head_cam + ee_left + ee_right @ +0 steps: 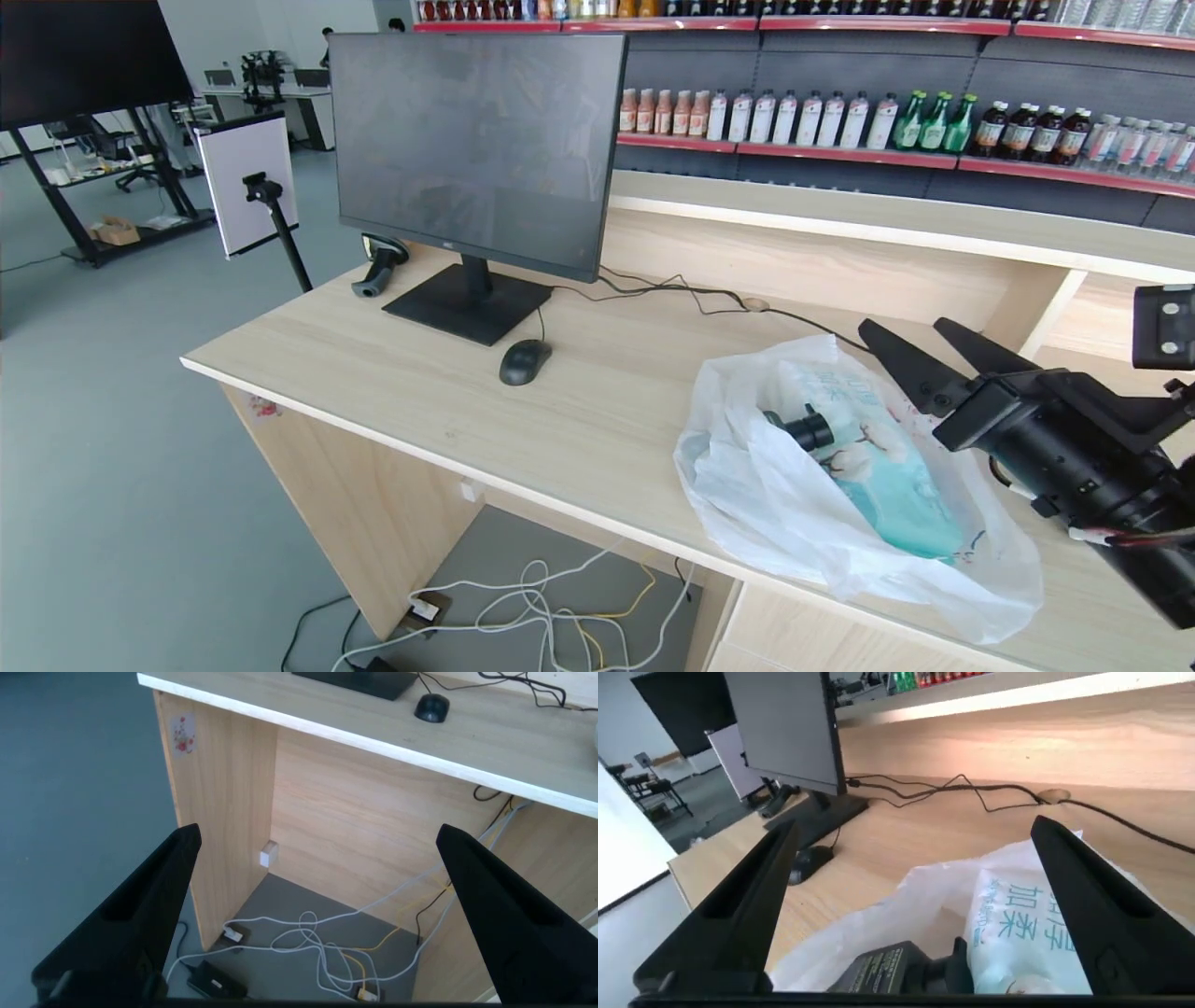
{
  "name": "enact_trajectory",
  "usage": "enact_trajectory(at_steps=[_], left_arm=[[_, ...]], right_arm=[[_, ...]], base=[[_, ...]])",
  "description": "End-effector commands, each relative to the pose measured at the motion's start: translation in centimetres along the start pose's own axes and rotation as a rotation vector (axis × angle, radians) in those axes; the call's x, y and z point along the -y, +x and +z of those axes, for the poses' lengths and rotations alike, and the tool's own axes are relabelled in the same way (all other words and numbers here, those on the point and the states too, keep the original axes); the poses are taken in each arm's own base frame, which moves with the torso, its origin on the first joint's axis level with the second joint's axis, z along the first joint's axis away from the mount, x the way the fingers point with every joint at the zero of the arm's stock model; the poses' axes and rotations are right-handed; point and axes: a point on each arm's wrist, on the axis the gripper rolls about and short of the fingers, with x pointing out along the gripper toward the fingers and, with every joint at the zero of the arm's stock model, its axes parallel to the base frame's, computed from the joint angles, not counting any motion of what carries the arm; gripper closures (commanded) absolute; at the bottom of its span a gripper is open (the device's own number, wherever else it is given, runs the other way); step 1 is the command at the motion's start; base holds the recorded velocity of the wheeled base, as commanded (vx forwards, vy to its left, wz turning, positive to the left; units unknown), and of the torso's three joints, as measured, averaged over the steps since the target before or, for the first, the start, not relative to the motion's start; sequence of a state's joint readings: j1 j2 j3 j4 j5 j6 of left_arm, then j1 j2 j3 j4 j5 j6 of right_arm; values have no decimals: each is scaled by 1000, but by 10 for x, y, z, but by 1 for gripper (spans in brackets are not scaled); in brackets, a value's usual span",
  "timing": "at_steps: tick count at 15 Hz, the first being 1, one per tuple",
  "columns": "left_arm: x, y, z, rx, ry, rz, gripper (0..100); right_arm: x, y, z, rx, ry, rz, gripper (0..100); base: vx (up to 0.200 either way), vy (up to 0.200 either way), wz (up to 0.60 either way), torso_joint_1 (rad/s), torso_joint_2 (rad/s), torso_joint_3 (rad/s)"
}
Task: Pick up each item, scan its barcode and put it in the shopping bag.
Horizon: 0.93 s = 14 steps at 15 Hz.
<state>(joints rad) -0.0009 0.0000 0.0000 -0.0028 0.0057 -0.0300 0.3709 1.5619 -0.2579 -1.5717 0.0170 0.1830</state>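
Note:
A white plastic shopping bag [794,504] lies on the right part of the wooden counter [579,401]. Inside it I see a teal and white soft pack [887,476] and a dark bottle with a black cap [805,431]. My right gripper [920,343] hovers open just behind the bag, its black fingers empty; the right wrist view has the bag [943,915], the pack [1027,933] and the dark bottle [887,971] below those fingers. My left gripper [313,905] is open and empty, held low beside the counter's front, over the floor and cables. A handheld barcode scanner [378,264] rests left of the monitor.
A black monitor [476,149] on its stand occupies the counter's back left, with a black mouse [525,360] in front and cables [691,294] trailing right. A raised ledge [840,219] and bottle shelves stand behind. Loose cables [327,952] lie on the floor under the counter.

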Motion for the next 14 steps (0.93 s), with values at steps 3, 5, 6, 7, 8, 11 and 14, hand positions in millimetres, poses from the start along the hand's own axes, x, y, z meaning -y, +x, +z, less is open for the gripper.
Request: enact_trajectory(at_steps=[3,5,6,7,8,11,14], left_arm=[[0,0,0,0,-1,1,0],[0,0,0,0,-1,1,0],[0,0,0,-3,-1,1,0],[0,0,0,-1,1,0,0],[0,0,0,-1,1,0,0],[0,0,0,-1,-1,-2,0],[0,0,0,-1,-1,1,0]], right_arm=[[-8,-94,25,59,-187,87,0],[-9,-116,24,-20,-192,83,0],[-8,-137,20,-91,-212,81,0],[-8,-158,14,-170,-230,105,0],[-9,-173,11,-220,-253,136,0],[-5,-223,-10,-342,-274,127,0],[-1,-254,-32,-300,-287,130,0]], base=[[0,0,0,0,0,0],[0,0,0,0,0,0],[0,0,0,0,0,0],[0,0,0,0,0,0],[0,0,0,0,0,0],[0,0,0,0,0,0],[0,0,0,0,0,0]])
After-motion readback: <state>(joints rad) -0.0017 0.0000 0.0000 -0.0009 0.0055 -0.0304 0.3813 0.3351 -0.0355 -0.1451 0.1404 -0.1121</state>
